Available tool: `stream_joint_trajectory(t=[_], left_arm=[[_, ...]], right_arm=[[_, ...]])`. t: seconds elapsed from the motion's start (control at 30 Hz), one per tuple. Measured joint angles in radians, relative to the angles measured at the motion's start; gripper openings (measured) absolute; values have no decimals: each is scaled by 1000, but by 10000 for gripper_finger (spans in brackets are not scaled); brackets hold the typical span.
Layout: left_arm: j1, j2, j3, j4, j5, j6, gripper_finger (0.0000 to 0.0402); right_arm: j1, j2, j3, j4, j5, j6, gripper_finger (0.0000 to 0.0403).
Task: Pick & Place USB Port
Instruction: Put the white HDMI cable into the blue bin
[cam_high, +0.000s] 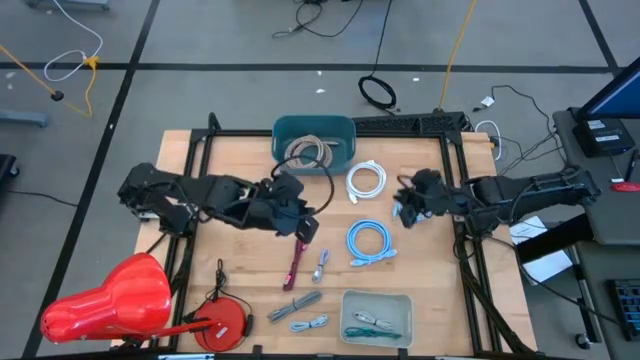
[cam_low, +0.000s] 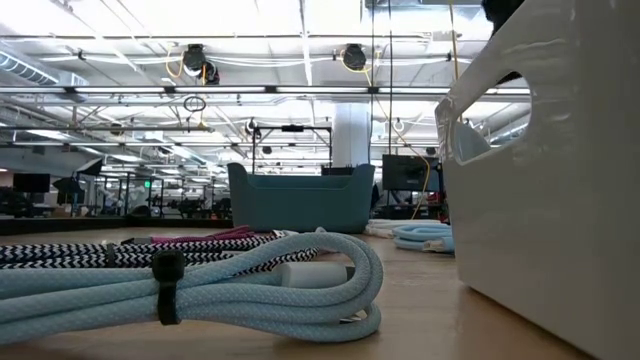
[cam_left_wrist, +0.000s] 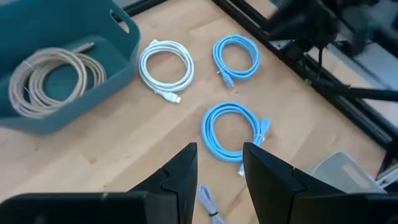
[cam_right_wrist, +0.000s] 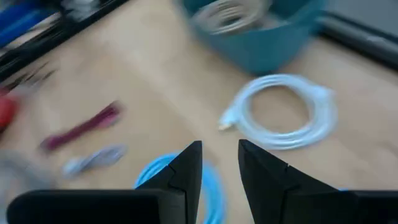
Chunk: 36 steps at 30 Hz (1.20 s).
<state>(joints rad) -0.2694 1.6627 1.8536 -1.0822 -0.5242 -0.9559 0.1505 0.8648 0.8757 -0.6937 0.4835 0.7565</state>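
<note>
1. Left claw (cam_high: 308, 228), fingers apart and empty, hangs above the desk (cam_high: 240, 250) near the blue cable coil (cam_high: 369, 242), seemingly choosing a pick.
2. Right claw (cam_high: 404, 207), also parted and empty, hovers beside the white cable coil (cam_high: 366, 181); a beige cable sits in the teal bin (cam_high: 313, 134).

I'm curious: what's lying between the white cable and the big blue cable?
Only bare wood lies between the white cable and the blue cable, seen in the high view.

Overhead, table-level and two wrist views, all sharing the teal bin (cam_high: 313, 137).
</note>
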Motion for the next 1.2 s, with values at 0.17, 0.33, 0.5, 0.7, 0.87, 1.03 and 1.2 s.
stream_joint_trajectory(t=[0.17, 0.33, 0.5, 0.7, 0.87, 1.03, 1.2], left_arm=[[0, 1, -52, 44, 17, -41, 129], [0, -1, -59, 48, 19, -68, 129], [-8, -1, -59, 51, 19, -87, 129], [-33, -1, -59, 57, 16, -104, 129], [-49, -1, -59, 62, -12, -109, 129], [-50, -1, -59, 64, -19, -119, 129], [-53, -1, -59, 65, -42, -118, 129]], right_arm=[[-171, 29, 0, 44, -25, -45, 95], [-379, 127, 0, 100, -233, -164, 95], [-543, 267, 0, 155, -389, -269, 95], [-643, 416, 0, 205, -520, -379, 96], [-653, 497, 0, 219, -794, -404, 112], [-644, 511, 0, 320, -1123, -350, 128], [-583, 481, 0, 624, -1221, -25, 129]])
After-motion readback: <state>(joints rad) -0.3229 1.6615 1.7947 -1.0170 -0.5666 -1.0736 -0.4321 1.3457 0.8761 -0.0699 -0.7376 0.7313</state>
